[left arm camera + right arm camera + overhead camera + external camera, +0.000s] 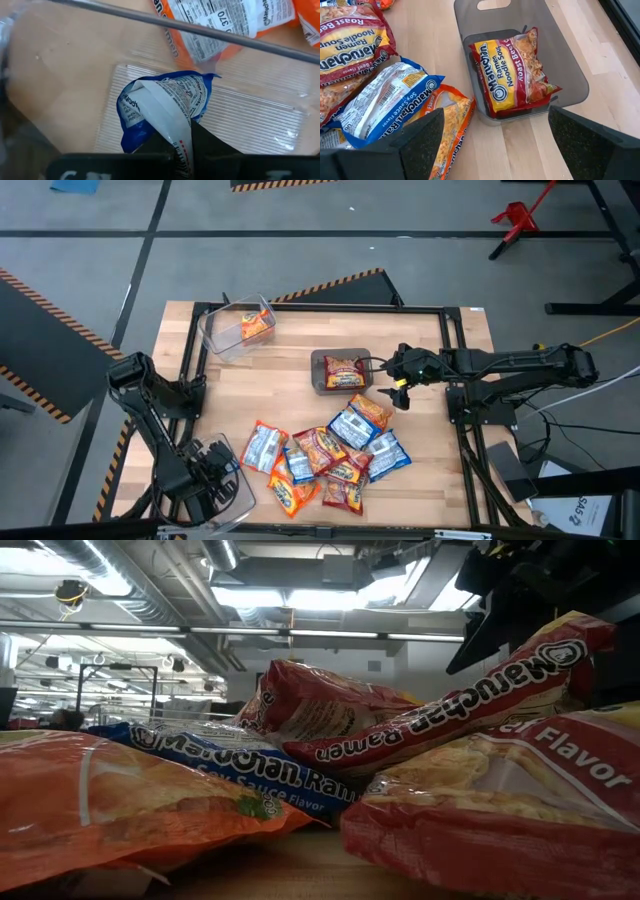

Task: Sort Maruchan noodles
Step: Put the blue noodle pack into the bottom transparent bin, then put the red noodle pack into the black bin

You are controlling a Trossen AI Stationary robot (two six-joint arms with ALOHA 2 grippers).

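Crinkled plastic film, printed in red, orange and blue-and-white: Maruchan noodles (330, 455), roughly a dozen flat packets, most heaped loosely and overlapping on the near middle of the wooden table (290, 385). One red packet (512, 70) lies flat inside the grey tray (570, 65) at table centre; one orange packet (257, 325) sits in the clear bin (225, 335) at the far left. A blue-and-white packet (160, 107) is pinched by its crimped end in the left gripper (182, 150), whose jaws are shut tight on it, above a second clear bin (260, 120) at the near left corner. Right gripper (492, 135) hovers beside the grey tray with fingers spread wide and nothing between them, looking down on the tray and the edge of the pile. Handling, by my estimate: light, thin, slick-skinned, with a brittle noodle block inside that would crack under a hard squeeze; air in the wrapper lets it yield and slide. Best hold is likely the flat sealed seam at either short end, or across the narrow width of a packet lying topmost and clear of its neighbours.
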